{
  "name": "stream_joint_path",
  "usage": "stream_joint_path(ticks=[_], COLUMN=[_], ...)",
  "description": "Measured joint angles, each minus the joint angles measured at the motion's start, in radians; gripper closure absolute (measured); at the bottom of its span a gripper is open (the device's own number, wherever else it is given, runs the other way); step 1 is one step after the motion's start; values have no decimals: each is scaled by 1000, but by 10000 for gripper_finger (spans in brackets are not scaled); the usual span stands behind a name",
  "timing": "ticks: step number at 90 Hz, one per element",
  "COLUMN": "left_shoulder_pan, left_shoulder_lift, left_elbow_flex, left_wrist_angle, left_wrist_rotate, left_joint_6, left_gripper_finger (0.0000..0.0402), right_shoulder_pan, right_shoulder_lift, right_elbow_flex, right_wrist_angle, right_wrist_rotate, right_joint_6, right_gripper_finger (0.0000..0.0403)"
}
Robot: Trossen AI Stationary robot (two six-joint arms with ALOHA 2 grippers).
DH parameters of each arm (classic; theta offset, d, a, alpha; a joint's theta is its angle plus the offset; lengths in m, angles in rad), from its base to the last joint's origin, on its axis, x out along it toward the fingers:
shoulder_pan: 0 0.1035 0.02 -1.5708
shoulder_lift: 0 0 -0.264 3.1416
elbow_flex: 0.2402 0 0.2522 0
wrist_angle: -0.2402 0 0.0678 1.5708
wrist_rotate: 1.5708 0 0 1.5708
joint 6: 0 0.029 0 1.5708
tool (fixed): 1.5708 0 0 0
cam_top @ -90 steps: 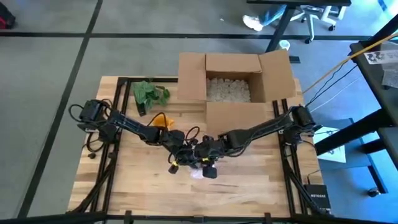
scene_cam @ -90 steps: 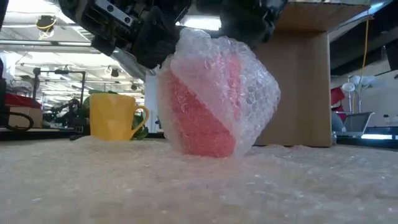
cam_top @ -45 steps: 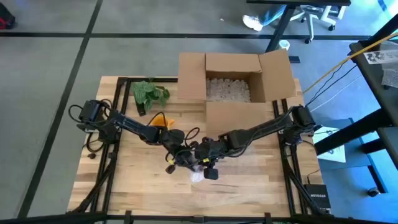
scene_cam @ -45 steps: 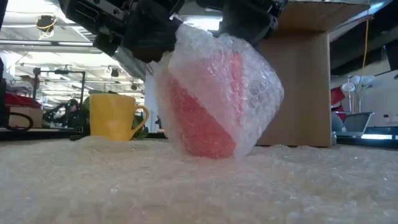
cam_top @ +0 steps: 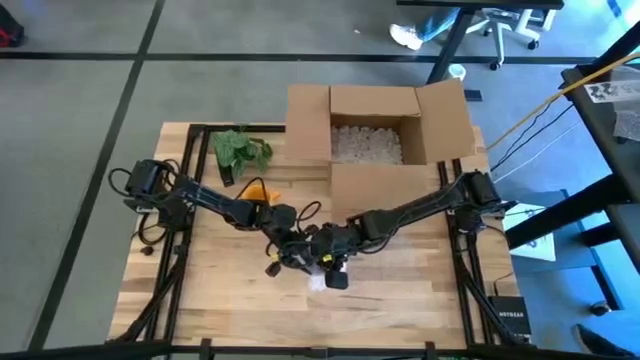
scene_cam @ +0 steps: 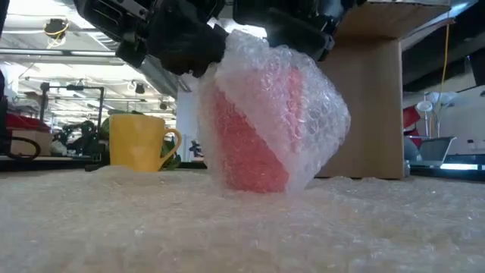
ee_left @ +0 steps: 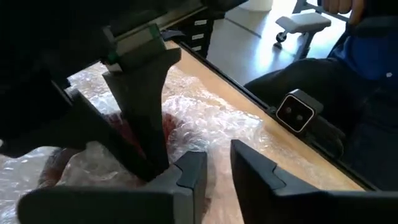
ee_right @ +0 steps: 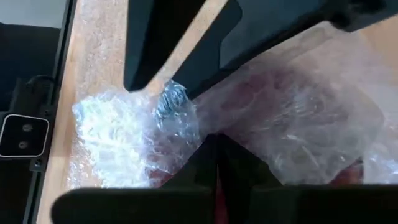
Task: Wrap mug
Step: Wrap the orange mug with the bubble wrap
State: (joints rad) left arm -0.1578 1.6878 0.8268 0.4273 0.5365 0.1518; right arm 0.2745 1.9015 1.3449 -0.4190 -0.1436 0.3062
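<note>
From above, the left gripper (cam_top: 296,254) and right gripper (cam_top: 327,262) met at the table's (cam_top: 400,300) six o'clock. Low down, the bubble-wrapped red mug (scene_cam: 261,125) stood beneath them. The left wrist showed jaws slightly apart; the right's pinched the bubble wrap (ee_right: 149,134).

Right gripper (ee_right: 216,146) pinched closed on bubble wrap (ee_right: 134,134) — red mug (ee_right: 280,87) beneath.

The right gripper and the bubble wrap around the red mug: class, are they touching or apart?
Touching. The right wrist view shows the right gripper shut, its fingers pinching a fold of the bubble wrap over the red mug.
</note>
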Motion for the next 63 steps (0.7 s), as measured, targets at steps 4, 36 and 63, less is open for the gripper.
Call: stream_joint_path(ticks=[4, 36, 63], left_shoulder_pan=[0, 0, -25], left_shoulder_lift=[-11, -100, -173], left_elbow_flex=[0, 4, 4], left_wrist_angle=[1, -20, -239], left_wrist_rotate=[4, 31, -34], left_joint_6=[10, -18, -62], left_gripper_finger=[332, 244, 232], right_shoulder_pan=[0, 1, 1], right_shoulder_lift=[1, 2, 2], right_elbow_flex=[0, -2, -2], right_wrist_angle=[1, 24, 8], right_wrist_rotate=[0, -22, -6], right_joint_6=[-7, -19, -14], right_gripper_finger=[402, 368, 390])
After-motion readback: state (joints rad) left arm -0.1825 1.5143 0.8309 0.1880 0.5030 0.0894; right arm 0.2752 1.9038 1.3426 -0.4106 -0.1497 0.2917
